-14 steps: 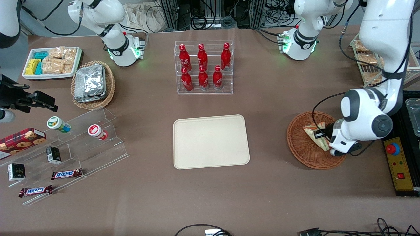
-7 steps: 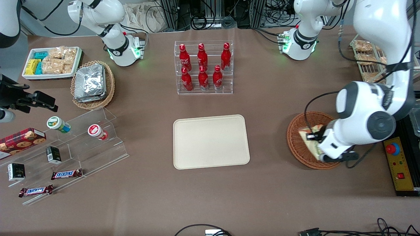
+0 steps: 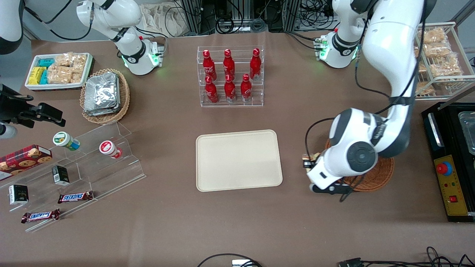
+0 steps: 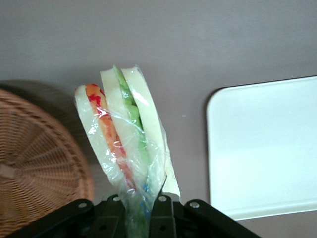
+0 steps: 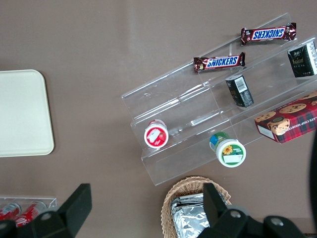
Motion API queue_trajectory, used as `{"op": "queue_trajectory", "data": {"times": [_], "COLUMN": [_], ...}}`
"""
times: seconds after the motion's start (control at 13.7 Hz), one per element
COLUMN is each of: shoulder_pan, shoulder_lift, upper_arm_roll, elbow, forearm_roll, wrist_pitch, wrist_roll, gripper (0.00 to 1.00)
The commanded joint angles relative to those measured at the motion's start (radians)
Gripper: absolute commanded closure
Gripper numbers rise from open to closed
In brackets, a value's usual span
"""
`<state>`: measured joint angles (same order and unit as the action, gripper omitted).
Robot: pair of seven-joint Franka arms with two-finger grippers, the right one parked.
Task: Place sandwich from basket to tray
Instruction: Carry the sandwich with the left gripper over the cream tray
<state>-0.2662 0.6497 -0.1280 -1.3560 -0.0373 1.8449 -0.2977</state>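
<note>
My left gripper [image 3: 308,161] is shut on the wrapped sandwich [image 4: 124,134], a white-bread wedge with red, orange and green filling in clear wrap. It holds the sandwich in the air above bare table, between the reddish-brown wicker basket [image 3: 382,172] and the cream tray [image 3: 238,160]. In the front view only a sliver of the sandwich [image 3: 316,156] shows past the arm. The basket [image 4: 34,158] and the tray [image 4: 262,148] both show in the left wrist view, one on each side of the sandwich. The arm hides most of the basket in the front view.
A clear rack of red bottles [image 3: 231,76] stands farther from the front camera than the tray. A tan basket of foil packets [image 3: 105,95], a white snack tray [image 3: 59,70] and a clear stepped stand [image 3: 81,167] with snacks lie toward the parked arm's end. A black control box [image 3: 451,185] sits near the basket.
My left gripper has lifted the sandwich out of the basket and carried it toward the tray; it now hangs past the basket's rim over bare table.
</note>
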Motion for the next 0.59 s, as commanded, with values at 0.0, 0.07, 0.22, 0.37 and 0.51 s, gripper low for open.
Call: {"op": "queue_trajectory", "data": {"times": [0.0, 0.07, 0.22, 0.37, 0.51], "shoulder_pan": [-0.044, -0.068, -0.105, -0.133, -0.157], "shoulder_lift": [0.057, 0.065, 0.093, 0.108, 0.125], "upper_arm_roll": [0.01, 0.01, 0.01, 0.01, 0.008], "elbow": [0.058, 0.054, 0.058, 0.052, 0.052], "forearm_roll": [-0.079, -0.107, -0.116, -0.115, -0.116], "wrist_pitch": [0.026, 0.043, 0.057, 0.069, 0.069], "wrist_roll": [-0.041, -0.058, -0.096, -0.087, -0.084], "gripper": [0.86, 0.86, 0.86, 0.86, 0.85]}}
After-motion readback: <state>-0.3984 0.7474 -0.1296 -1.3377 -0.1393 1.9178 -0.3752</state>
